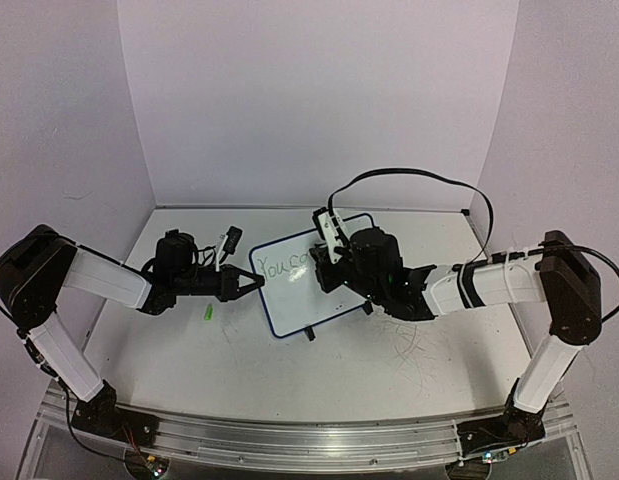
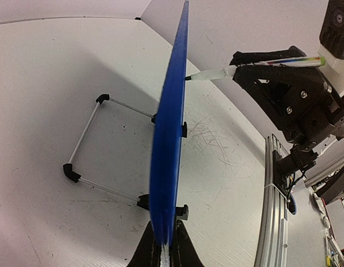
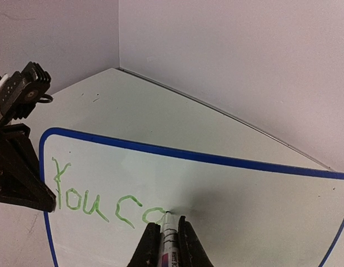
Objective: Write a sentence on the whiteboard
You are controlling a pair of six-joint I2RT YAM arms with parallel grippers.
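The whiteboard [image 1: 294,295], a small rectangular white board with rounded corners and a thin dark blue rim, stands up on its little black feet [image 2: 183,130] around the middle of the scuffed white tabletop [image 1: 339,385]. From the left wrist cam you get it dead edge-on, just a blue sliver. Behind the board there's a thin wire stand [image 2: 85,133] with black corner pieces lying flat on the table.

The left gripper [image 1: 257,284] has hold of the board's left edge. Its two black fingers are pinched tight on either side of the blue rim, and you can see that really clearly from its own camera.

The right gripper [image 3: 167,227] sits in front of the board's writing face. It's squeezed around a white-barrelled marker pen [image 3: 169,247], and the pen's tip is touching the board surface.

The sentence [image 3: 85,197] is thin green handwriting on the left part of the board. "You" reads fine, then there's a "c" and one more rounded letter right at the pen tip. I honestly can't make that last one out, since the pen and fingers cover part of it.

There's also a small green bit [image 1: 207,314] lying on the table just left of the board, near the left gripper. It's too small to tell what it is.
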